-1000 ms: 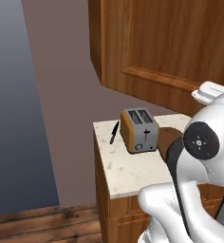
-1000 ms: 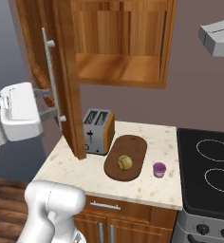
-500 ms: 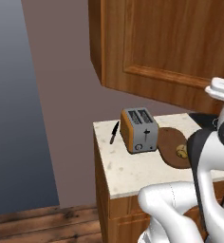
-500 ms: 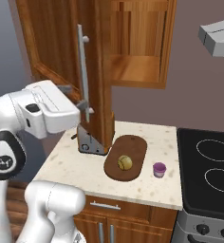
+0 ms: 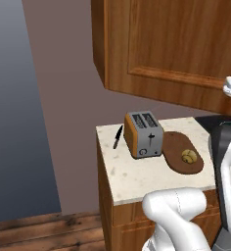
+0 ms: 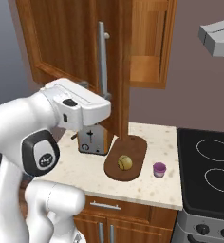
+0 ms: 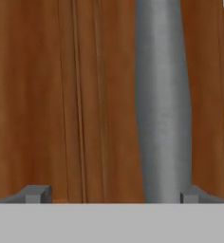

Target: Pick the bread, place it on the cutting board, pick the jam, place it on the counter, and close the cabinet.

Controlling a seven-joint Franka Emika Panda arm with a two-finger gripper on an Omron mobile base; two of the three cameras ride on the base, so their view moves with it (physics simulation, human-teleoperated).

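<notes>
The bread point(image 6: 125, 163) lies on the dark cutting board point(image 6: 133, 147) on the beige counter point(image 6: 147, 182); from the left base view the bread point(image 5: 188, 157) sits at the near end of the board point(image 5: 176, 144). The purple jam point(image 6: 159, 169) stands on the counter just right of the board. The wall cabinet's door point(image 6: 66, 42) stands partly swung out, its shelf space point(image 6: 149, 42) still showing. My gripper point(image 7: 114, 195) is open, right up against the door, with the silver bar handle point(image 7: 163, 104) between the fingertips, close to the right one point(image 7: 192, 194). In the right base view the hand point(image 6: 80, 102) sits beside the handle point(image 6: 103, 61).
A silver and orange toaster point(image 5: 143, 133) stands left of the board, with a black knife point(image 5: 117, 136) beside it. A black stovetop point(image 6: 209, 166) borders the counter on the right under a grey hood point(image 6: 218, 35). My arm crosses in front of the toaster.
The cabinet door has swung further toward shut, its edge moving right over the board. My hand has followed it rightward, staying against the door by the handle.
</notes>
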